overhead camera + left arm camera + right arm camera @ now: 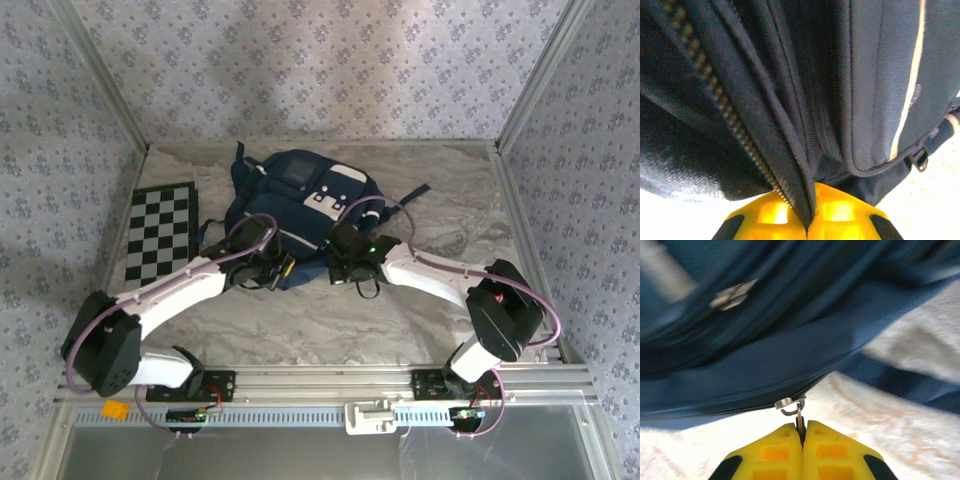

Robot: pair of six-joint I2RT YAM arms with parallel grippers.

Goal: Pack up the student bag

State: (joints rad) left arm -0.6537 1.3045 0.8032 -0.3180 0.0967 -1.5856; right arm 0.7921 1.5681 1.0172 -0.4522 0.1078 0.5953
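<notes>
Marble counter point(330, 320) holds a checkered board point(160, 232) on the left and the student bag point(300, 200) in the middle, toward the back. Its zip looks partly open, so I think packing is not finished. The left tool point(809, 212) is pinched tight on the bag's zip edge. The right tool point(802, 432) is pinched tight on the zip pull point(799, 416).

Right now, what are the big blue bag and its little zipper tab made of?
The student bag: woven fabric, matte navy, likely nylon or polyester; a fine weave and soft folds show. The zipper pull: looks like metal, shiny silver, glinting where the right end effector pinches it.
</notes>
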